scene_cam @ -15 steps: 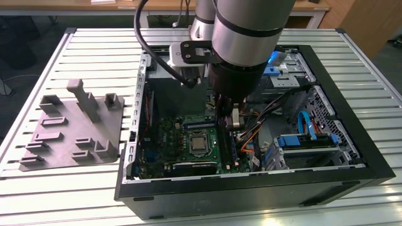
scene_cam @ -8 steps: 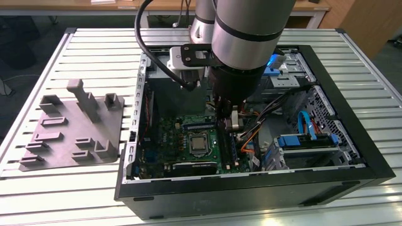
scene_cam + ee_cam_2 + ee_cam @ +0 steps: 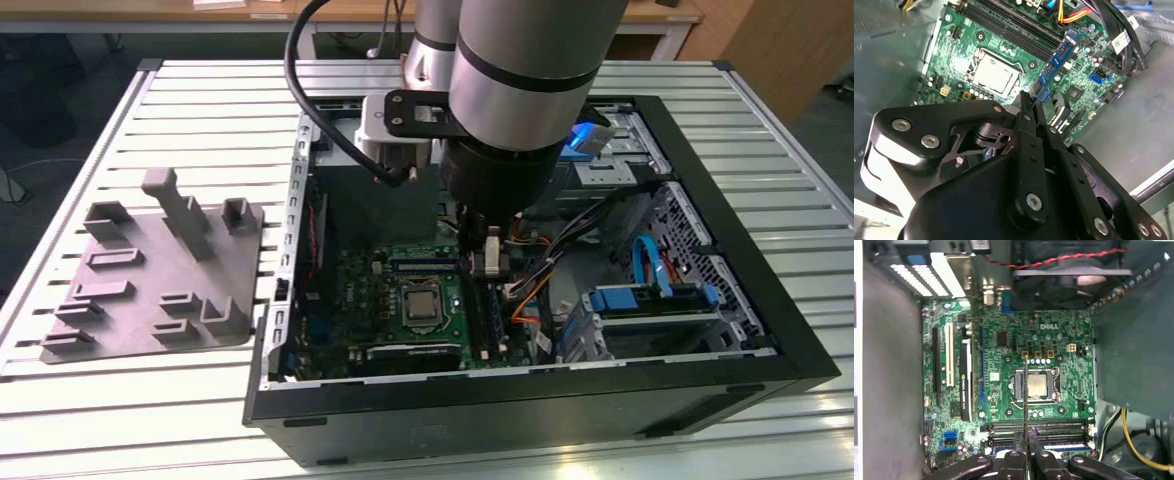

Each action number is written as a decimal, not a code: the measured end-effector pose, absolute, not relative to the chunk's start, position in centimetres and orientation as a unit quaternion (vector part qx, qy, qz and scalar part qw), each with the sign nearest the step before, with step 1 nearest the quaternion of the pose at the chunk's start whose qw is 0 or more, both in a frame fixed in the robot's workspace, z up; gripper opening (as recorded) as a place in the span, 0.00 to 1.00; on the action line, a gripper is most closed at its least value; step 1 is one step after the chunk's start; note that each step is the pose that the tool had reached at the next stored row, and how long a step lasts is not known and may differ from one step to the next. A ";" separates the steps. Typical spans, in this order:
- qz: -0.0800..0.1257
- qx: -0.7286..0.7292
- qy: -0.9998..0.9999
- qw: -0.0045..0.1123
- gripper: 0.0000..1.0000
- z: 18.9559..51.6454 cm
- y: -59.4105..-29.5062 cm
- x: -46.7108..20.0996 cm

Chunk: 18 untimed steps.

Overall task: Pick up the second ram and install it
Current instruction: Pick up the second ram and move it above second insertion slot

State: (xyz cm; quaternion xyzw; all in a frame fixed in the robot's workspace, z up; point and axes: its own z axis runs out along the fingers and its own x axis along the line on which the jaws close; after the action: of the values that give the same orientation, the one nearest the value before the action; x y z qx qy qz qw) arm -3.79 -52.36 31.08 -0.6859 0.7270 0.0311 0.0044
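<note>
Robot's gripper clamps the ram edge-on above the memory slots, its long axis seemingly square to them

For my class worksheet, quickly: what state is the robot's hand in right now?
Hand: closed, holding the second ram near its middle.

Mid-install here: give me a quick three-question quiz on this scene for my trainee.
1. Fill in: the grey holder tray lies on the slatted table, on the exterior view's ____ of the computer case.
2. True or false: the fingers are shut on the second ram.
3. The gripper is: A over the tray; B inside the case, above the motherboard; C over bare table.
Key: 1 left; 2 true; 3 B.
</note>
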 end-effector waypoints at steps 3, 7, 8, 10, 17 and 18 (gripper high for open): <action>0.031 -0.686 0.727 0.004 0.14 31.1 -52.4 -3.8; 0.031 -0.686 0.727 0.005 0.14 31.0 -52.4 -3.8; 0.031 -0.686 0.727 0.005 0.14 31.0 -52.4 -3.8; 0.031 -0.686 0.727 0.005 0.14 30.9 -52.4 -3.8; 0.031 -0.686 0.727 0.004 0.14 30.6 -52.4 -3.8; 0.031 -0.686 0.727 0.004 0.14 30.6 -52.4 -3.8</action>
State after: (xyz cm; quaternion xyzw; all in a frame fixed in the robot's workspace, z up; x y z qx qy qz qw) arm -3.79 -52.39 30.61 -0.6859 0.7271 0.0312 0.0045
